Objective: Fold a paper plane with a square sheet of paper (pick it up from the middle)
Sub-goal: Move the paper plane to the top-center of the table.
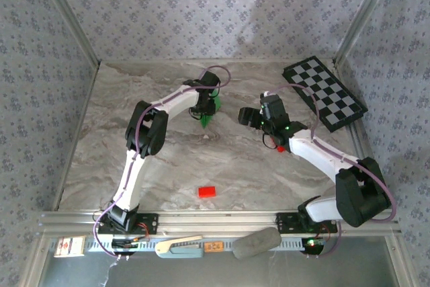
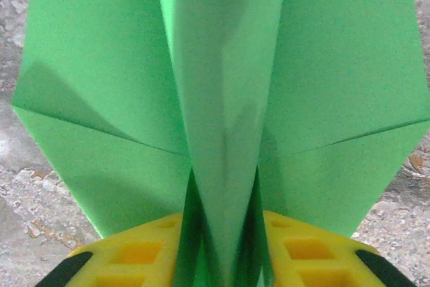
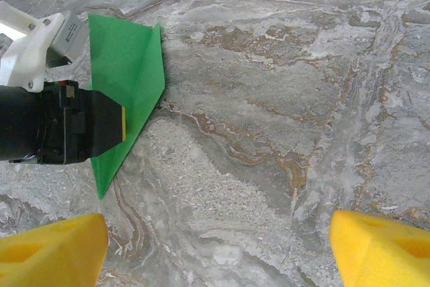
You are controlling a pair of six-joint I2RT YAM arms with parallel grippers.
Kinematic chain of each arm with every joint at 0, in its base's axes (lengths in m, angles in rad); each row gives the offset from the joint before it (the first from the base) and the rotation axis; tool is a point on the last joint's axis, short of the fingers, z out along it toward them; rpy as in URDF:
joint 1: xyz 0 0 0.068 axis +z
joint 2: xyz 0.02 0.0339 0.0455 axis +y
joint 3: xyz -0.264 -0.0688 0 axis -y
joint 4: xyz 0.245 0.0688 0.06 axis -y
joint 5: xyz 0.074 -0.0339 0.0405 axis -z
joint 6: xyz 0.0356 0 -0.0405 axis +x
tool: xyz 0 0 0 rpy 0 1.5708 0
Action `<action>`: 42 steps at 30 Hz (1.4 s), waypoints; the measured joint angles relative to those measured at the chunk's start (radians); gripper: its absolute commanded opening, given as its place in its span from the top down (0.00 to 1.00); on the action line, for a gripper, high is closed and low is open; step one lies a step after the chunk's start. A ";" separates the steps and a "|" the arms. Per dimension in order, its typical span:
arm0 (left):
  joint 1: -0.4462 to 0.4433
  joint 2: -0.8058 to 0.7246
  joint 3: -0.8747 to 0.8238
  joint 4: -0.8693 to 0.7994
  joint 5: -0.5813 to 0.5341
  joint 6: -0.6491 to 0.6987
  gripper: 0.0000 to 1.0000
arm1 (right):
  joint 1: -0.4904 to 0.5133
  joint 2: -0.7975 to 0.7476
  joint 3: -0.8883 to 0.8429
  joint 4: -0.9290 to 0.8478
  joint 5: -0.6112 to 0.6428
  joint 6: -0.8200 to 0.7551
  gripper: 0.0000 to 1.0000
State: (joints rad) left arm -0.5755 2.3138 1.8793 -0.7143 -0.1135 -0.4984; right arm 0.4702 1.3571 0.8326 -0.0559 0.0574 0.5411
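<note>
Walls: patterned grey-blue wallpaper on three sides, metal rails at the corners.
Table (image 1: 134,166): marble-look top, mostly bare.
Checkerboard (image 1: 324,92): lies flat at the far right corner, well apart from both grippers.
Left gripper (image 1: 203,107): opening at the paper plane, its yellow fingers (image 2: 134,253) on either side of the centre fold.
Right gripper (image 3: 215,247): spread wide and holding nothing, just beside the plane and facing it.
Paper plane (image 2: 222,99): resting on the table at far centre, nose pointing down.
Handling: likely very light, thin and floppy, easily creased or torn. The doubled centre keel looks like the stiffest place to grip, since the wings would buckle.
Look: bright green, with a raised centre ridge, wings spread to both sides and diagonal creases across each.
Red block (image 1: 207,191): small, lies alone near the front edge.
</note>
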 measured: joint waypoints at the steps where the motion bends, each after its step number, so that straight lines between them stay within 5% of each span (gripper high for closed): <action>1: 0.000 0.002 0.002 0.000 0.000 0.000 0.68 | 0.000 0.000 0.000 0.000 0.000 0.000 0.12; 23: -0.010 0.113 0.185 -0.050 -0.097 0.000 0.66 | 0.017 0.011 0.000 0.009 0.008 0.000 0.11; 42: -0.010 0.082 0.225 -0.125 -0.081 -0.023 0.54 | 0.022 0.014 0.000 0.011 0.014 0.000 0.10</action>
State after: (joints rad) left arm -0.5854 2.3959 2.1048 -0.8391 -0.1947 -0.5217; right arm 0.4919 1.3708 0.8326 -0.0452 0.0715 0.5415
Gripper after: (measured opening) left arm 0.447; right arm 0.899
